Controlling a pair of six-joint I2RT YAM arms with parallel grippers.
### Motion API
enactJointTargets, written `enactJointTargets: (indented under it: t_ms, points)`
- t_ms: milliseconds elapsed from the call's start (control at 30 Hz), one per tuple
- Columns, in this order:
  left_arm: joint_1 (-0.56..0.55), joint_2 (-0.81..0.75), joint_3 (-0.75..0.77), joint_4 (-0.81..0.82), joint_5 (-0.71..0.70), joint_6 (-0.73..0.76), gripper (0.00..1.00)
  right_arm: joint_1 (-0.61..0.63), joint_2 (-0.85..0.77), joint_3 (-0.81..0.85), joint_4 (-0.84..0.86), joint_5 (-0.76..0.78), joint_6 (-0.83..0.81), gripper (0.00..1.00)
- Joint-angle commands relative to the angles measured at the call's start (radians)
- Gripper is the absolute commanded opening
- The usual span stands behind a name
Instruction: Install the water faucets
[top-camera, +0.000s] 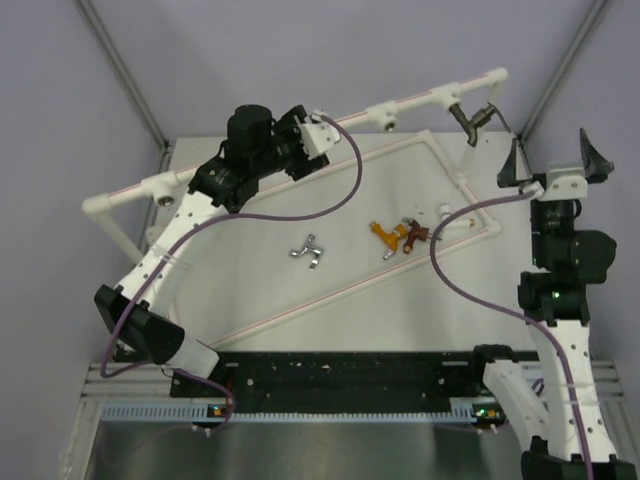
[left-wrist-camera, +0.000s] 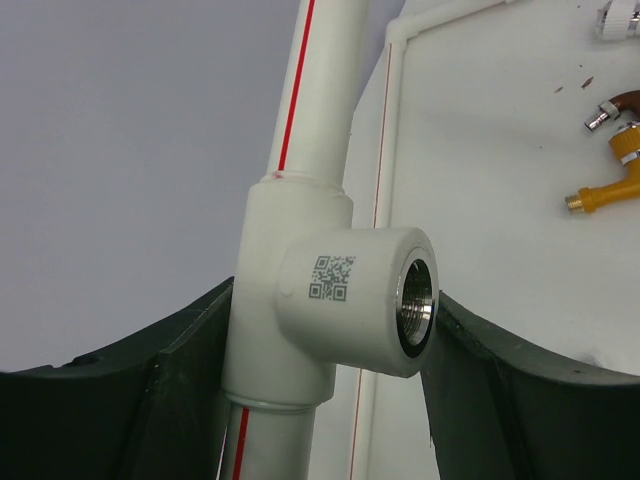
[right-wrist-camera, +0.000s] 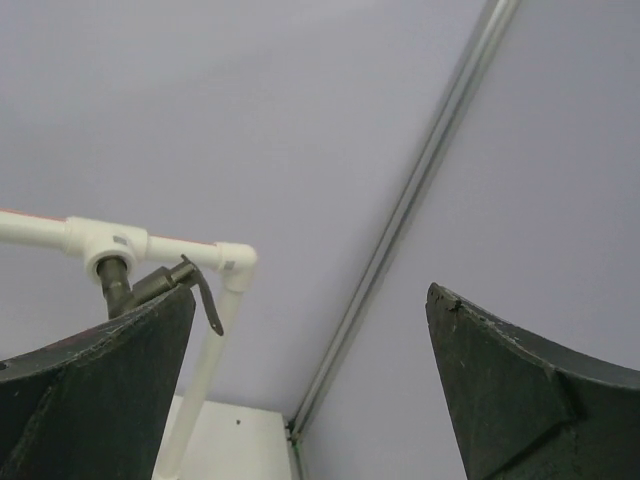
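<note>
**Overhead view.** My left gripper (top-camera: 318, 132) sits on the raised white pipe rail (top-camera: 410, 100) at the far side of the table (top-camera: 400, 310). My right gripper (top-camera: 553, 160) hangs off the table's far right corner, jaws spread wide with nothing between them. The dark grey faucet (top-camera: 468, 118) is already seated in a socket near the right end of the rail, just left of the right gripper and apart from it.

Four faucets lie loose on the table:
- The silver faucet (top-camera: 310, 250) is near the centre.
- The orange-gold faucet (top-camera: 388, 233) and reddish-brown faucet (top-camera: 415, 237) lie side by side to its right.
- The white faucet (top-camera: 441, 213) is just beyond them, too small for me to resolve well.

**Left wrist view.** I see the left gripper (left-wrist-camera: 335, 300) at a middling width, one finger against each side of a tee socket (left-wrist-camera: 300, 350) on the rail. It grips this fitting, not a faucet. The socket's metal-threaded mouth faces right and is unfilled, and a QR label (left-wrist-camera: 333, 278) sits on its side. The orange-gold faucet (left-wrist-camera: 610, 185) and reddish-brown faucet (left-wrist-camera: 625, 105) show at the upper right, on the table.

**Right wrist view.** The right gripper (right-wrist-camera: 312, 295) is fully parted on open air. The dark grey faucet (right-wrist-camera: 150, 285) hangs from its socket beside the left finger, lever pointing down to the right.
</note>
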Motion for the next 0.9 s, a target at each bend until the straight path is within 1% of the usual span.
enactJointTargets:
  t_ms: [0,133,267,333,400,467,600,667,733,800,867]
  points:
    - [-0.013,0.067,0.032,0.136,0.045,-0.029,0.58,0.006,-0.132,-0.077,0.089,0.13,0.031,0.99]
    - [-0.013,0.116,0.065,0.2,0.063,-0.043,0.55,0.006,-0.204,-0.073,-0.018,0.211,0.113,0.99]
    - [-0.011,0.185,0.127,0.268,0.08,-0.058,0.55,0.006,-0.263,-0.07,-0.124,0.254,0.263,0.99]
    - [-0.01,0.217,0.166,0.308,0.108,-0.087,0.56,0.006,-0.281,-0.064,-0.187,0.272,0.33,0.99]
    - [-0.011,0.234,0.181,0.384,0.137,-0.15,0.6,0.006,-0.298,-0.071,-0.207,0.294,0.374,0.99]
    - [-0.013,0.242,0.198,0.447,0.152,-0.204,0.66,0.006,-0.313,-0.083,-0.212,0.288,0.379,0.99]
    - [-0.013,0.239,0.255,0.512,0.16,-0.281,0.81,0.006,-0.309,-0.08,-0.222,0.297,0.361,0.99]
    - [-0.013,0.214,0.259,0.549,0.148,-0.33,0.86,0.007,-0.304,-0.087,-0.218,0.308,0.353,0.99]
    - [-0.013,0.174,0.221,0.636,0.109,-0.388,0.88,0.006,-0.292,-0.093,-0.202,0.306,0.347,0.99]
    - [-0.013,0.115,0.157,0.743,0.051,-0.454,0.91,0.006,-0.289,-0.094,-0.205,0.309,0.342,0.99]
    - [-0.013,0.056,0.105,0.817,-0.016,-0.498,0.92,0.006,-0.292,-0.096,-0.204,0.329,0.333,0.99]
